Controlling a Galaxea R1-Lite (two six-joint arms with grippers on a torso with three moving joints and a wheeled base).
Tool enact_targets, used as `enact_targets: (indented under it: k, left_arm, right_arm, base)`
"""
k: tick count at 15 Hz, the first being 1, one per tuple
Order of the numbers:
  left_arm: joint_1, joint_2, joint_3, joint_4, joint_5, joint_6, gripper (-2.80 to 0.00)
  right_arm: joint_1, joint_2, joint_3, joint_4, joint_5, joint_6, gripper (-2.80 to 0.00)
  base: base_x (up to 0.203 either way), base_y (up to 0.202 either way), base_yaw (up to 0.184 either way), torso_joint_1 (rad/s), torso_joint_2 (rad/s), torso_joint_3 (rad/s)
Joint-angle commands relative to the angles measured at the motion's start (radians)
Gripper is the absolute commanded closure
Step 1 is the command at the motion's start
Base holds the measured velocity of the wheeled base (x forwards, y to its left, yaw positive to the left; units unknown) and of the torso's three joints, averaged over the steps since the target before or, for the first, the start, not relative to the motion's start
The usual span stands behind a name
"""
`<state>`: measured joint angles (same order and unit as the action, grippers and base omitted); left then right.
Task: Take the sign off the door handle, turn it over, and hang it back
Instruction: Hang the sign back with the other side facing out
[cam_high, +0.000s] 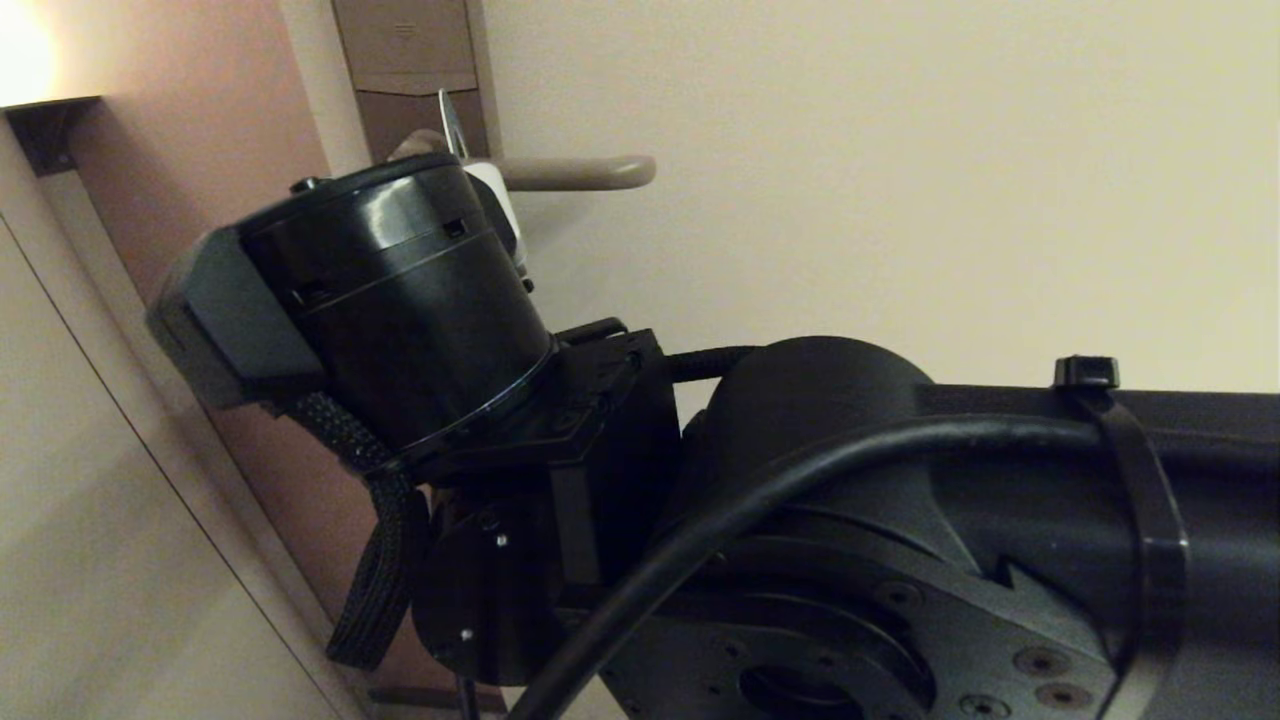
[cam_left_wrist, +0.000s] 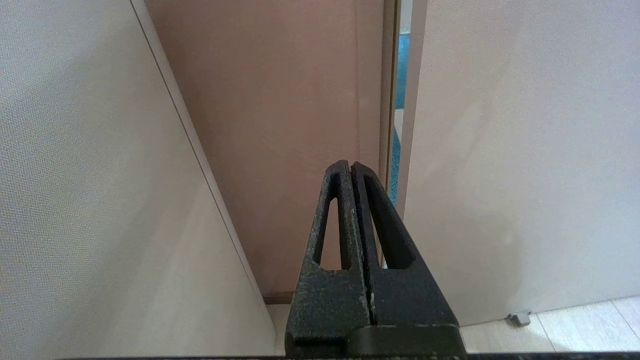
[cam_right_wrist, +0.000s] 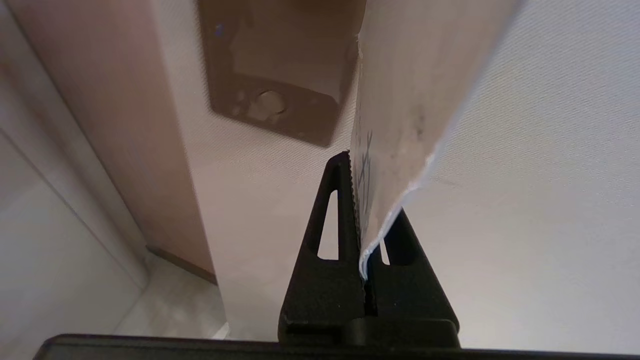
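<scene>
My right gripper (cam_right_wrist: 357, 167) is shut on the lower edge of the sign (cam_right_wrist: 410, 75), whose pale side with dark lettering faces the camera. In the head view the right wrist hides the fingers. Only a white part of the sign (cam_high: 497, 195) and its thin upper edge show, close to the base of the door handle (cam_high: 585, 172). I cannot tell whether the sign hangs on the lever. The handle sits on a tall brown lock plate (cam_high: 410, 60), whose lower end shows in the right wrist view (cam_right_wrist: 272, 102). My left gripper (cam_left_wrist: 351, 167) is shut and empty, held low.
The pale door (cam_high: 900, 200) fills the right side. The pinkish door frame (cam_high: 200, 150) and a beige wall (cam_high: 90, 520) lie to the left. My right arm (cam_high: 900, 520) fills the lower head view. A narrow gap at the door's edge (cam_left_wrist: 400, 100) and a floor door stop (cam_left_wrist: 518, 317) show.
</scene>
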<state>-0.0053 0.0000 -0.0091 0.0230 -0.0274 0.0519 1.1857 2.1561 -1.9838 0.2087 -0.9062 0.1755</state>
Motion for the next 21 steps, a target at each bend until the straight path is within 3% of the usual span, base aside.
enact_targets:
  k: [1, 12, 13, 21]
  left_arm:
    - [-0.001, 0.000, 0.000, 0.000, 0.000, 0.000, 0.00]
    - [-0.001, 0.000, 0.000, 0.000, 0.000, 0.000, 0.00]
    - [-0.001, 0.000, 0.000, 0.000, 0.000, 0.000, 0.00]
    - [-0.001, 0.000, 0.000, 0.000, 0.000, 0.000, 0.00]
  right_arm:
    - [0.003, 0.009, 0.000, 0.001, -0.004, 0.001, 0.00]
    - [0.002, 0.022, 0.002, -0.019, 0.024, 0.000, 0.00]
    - [0.002, 0.024, 0.002, -0.019, 0.024, 0.002, -2.80]
    - [0.003, -0.012, 0.005, -0.008, 0.021, 0.001, -2.80]
  base:
    - [0.000, 0.000, 0.000, 0.000, 0.00, 0.000]
    - [0.000, 0.000, 0.000, 0.000, 0.00, 0.000]
    - [0.000, 0.000, 0.000, 0.000, 0.00, 0.000]
    - [0.000, 0.000, 0.000, 0.000, 0.00, 0.000]
